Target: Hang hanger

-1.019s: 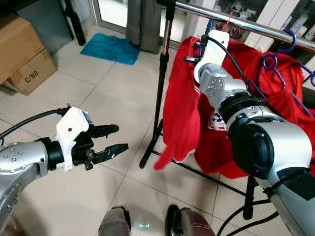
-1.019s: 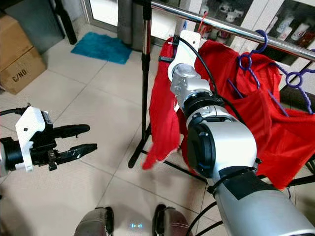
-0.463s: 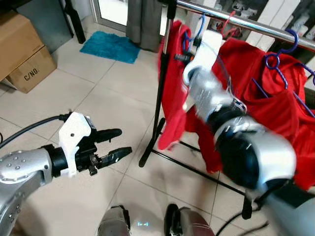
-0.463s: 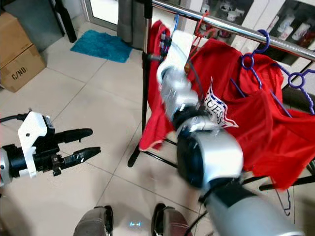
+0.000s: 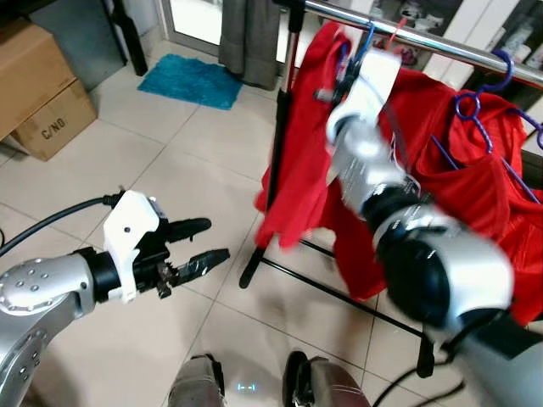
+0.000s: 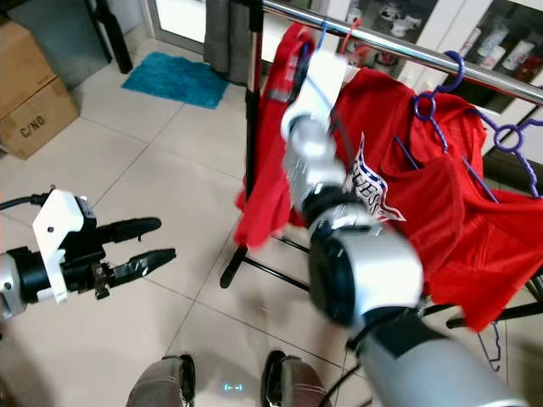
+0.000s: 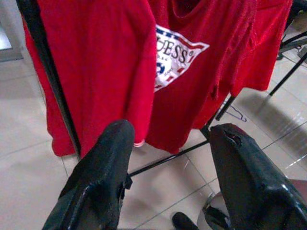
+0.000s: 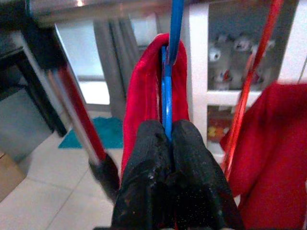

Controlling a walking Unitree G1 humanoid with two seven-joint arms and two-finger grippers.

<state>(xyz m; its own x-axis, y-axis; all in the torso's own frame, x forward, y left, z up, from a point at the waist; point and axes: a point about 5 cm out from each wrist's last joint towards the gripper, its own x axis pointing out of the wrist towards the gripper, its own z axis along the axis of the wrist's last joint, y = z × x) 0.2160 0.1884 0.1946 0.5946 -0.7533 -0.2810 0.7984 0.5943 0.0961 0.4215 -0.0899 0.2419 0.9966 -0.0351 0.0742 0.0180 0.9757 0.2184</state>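
- Two hands up: at nine o'clock, left hand (image 5: 193,244) hovers over floor tiles (image 5: 170,170), fingers apart.
- Up at one o'clock, right hand (image 8: 168,143) clamps blue hanger (image 8: 166,96) carrying red shirt (image 5: 297,170) beside rail (image 5: 441,42).

The right arm reaches up toward one o'clock, motion-blurred, its right gripper (image 8: 169,139) high with both fingers pressed together. The left arm extends from nine o'clock, level, its left gripper (image 5: 197,242) with fingers parted and nothing between them.
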